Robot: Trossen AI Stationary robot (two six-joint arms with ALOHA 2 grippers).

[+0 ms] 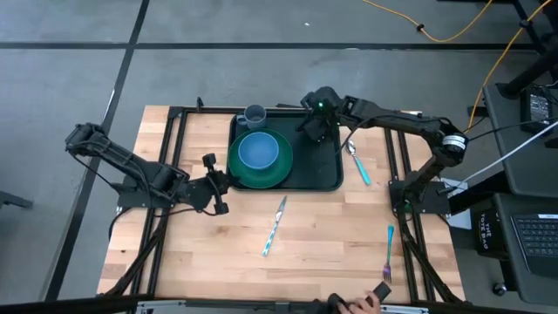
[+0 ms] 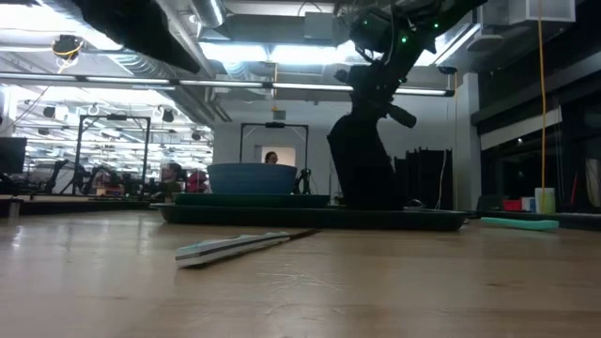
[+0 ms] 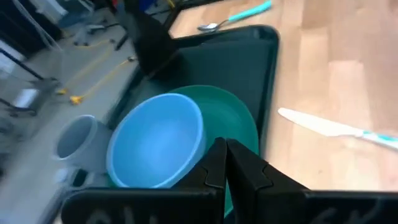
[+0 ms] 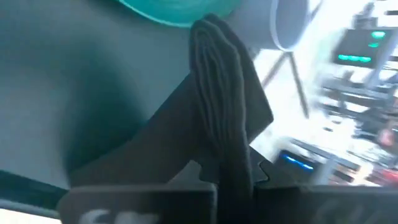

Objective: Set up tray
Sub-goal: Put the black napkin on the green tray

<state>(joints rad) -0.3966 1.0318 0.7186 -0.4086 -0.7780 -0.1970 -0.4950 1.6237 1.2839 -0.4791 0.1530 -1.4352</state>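
The dark green tray (image 1: 314, 170) lies at the table's far middle. On its left part a green plate (image 1: 272, 174) carries a blue bowl (image 1: 258, 150), and a grey cup (image 1: 255, 115) stands at its far left corner. My right gripper (image 1: 315, 125) hangs over the tray's far right part, shut on a dark grey folded cloth (image 4: 217, 118). My left gripper (image 1: 227, 181) is shut beside the tray's left rim, its tips (image 3: 227, 152) near the plate's edge with nothing between them. My right gripper pinches the dark cloth's upper end (image 4: 231, 163) between its two fingers; it looks like several folded layers. The fingers come from above, slanting down. The cloth hangs below them (image 2: 362, 160), and its lower end (image 2: 366, 199) reaches the tray's floor.
A teal-handled spoon (image 1: 357, 162) lies right of the tray, a knife (image 1: 275, 225) on the bare wood in front of it, and a fork (image 1: 388, 253) near the right edge. A person's hand (image 1: 359, 303) shows at the near edge.
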